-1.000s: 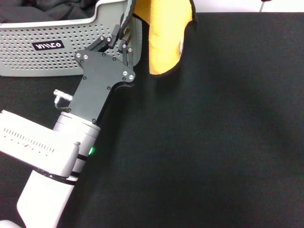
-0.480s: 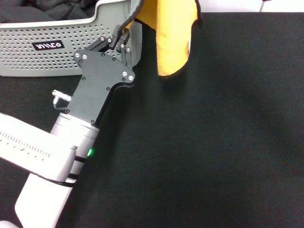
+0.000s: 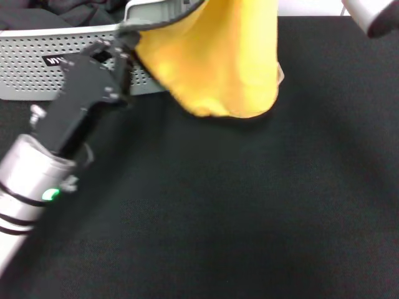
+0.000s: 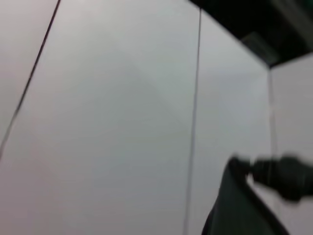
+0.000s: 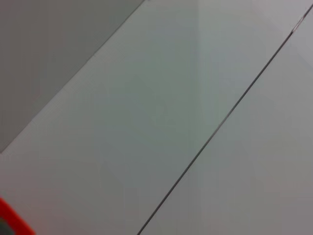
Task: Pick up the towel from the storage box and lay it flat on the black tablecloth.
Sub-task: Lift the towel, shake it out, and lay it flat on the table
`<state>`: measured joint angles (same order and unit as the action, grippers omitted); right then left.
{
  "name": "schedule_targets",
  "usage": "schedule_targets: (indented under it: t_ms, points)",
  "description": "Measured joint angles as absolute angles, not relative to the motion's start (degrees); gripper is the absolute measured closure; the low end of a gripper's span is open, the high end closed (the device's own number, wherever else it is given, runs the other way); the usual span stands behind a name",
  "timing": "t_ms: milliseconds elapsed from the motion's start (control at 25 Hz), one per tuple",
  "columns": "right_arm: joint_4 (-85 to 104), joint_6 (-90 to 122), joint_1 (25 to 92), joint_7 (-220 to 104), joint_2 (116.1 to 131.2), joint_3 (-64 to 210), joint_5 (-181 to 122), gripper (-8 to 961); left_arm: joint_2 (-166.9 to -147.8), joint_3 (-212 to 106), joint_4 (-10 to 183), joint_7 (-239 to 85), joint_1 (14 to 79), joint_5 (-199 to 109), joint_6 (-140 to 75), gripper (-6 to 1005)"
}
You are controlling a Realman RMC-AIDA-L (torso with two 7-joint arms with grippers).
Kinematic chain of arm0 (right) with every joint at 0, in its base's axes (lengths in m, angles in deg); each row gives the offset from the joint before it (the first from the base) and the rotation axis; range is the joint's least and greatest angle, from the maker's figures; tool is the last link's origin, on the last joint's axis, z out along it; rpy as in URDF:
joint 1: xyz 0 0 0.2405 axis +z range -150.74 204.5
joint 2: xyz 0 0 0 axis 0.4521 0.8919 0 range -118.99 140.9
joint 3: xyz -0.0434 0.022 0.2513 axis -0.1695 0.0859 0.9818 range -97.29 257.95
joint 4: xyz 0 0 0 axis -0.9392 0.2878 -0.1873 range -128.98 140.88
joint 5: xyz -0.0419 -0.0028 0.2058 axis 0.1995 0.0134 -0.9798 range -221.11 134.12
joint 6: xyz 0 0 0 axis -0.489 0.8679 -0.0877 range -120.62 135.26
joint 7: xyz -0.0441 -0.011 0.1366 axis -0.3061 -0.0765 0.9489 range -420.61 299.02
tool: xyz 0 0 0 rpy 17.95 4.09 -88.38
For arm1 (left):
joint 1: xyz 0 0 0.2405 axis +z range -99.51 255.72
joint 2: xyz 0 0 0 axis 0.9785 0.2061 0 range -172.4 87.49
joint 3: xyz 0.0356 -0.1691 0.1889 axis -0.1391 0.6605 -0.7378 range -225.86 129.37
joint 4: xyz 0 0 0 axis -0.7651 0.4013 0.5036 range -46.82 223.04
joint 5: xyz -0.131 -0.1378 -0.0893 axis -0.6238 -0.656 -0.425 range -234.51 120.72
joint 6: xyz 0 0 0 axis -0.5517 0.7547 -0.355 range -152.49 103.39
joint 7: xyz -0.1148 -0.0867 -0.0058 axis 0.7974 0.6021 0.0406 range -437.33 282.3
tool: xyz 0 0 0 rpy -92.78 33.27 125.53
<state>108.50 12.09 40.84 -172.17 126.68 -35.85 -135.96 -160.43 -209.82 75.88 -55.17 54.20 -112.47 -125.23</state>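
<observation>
Yellow cloth fills the top centre of the head view: the towel (image 3: 215, 59) hangs in the air, yellow face out, its lower edge just above the black tablecloth (image 3: 249, 212). The left gripper (image 3: 123, 45) sits at the towel's nine o'clock, against its upper left corner in front of the storage box (image 3: 37, 62); it appears to pinch that dark-hemmed corner, fingers closed. A piece of the right arm (image 3: 374, 15) shows at two o'clock, but its gripper is out of view. The towel's long axis runs roughly twelve to six, so spreading looks like a matter of drawing the corners apart and lowering. Bare tablecloth stretches wide toward six o'clock. Both wrist views show mostly pale panelled surface.
</observation>
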Motion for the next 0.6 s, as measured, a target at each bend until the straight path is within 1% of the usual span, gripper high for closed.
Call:
schedule_targets:
  t_ms: [160,320,600]
  points:
    - [109.45,7.13,37.33,-172.06,126.37,-35.94,-135.94,943,-160.48,-210.16,85.71,-43.66,52.68,-110.88,-132.48,981]
    - [111.61,2.14,33.11,-171.88,126.24,-36.24,-135.87,943,-160.59,-210.28,89.94,-40.36,52.96,-110.04,-137.92,981]
    - [114.16,-5.26,27.18,-170.75,125.92,-35.55,-135.72,943,-159.27,-210.4,92.3,-35.61,53.39,-107.57,-140.91,980]
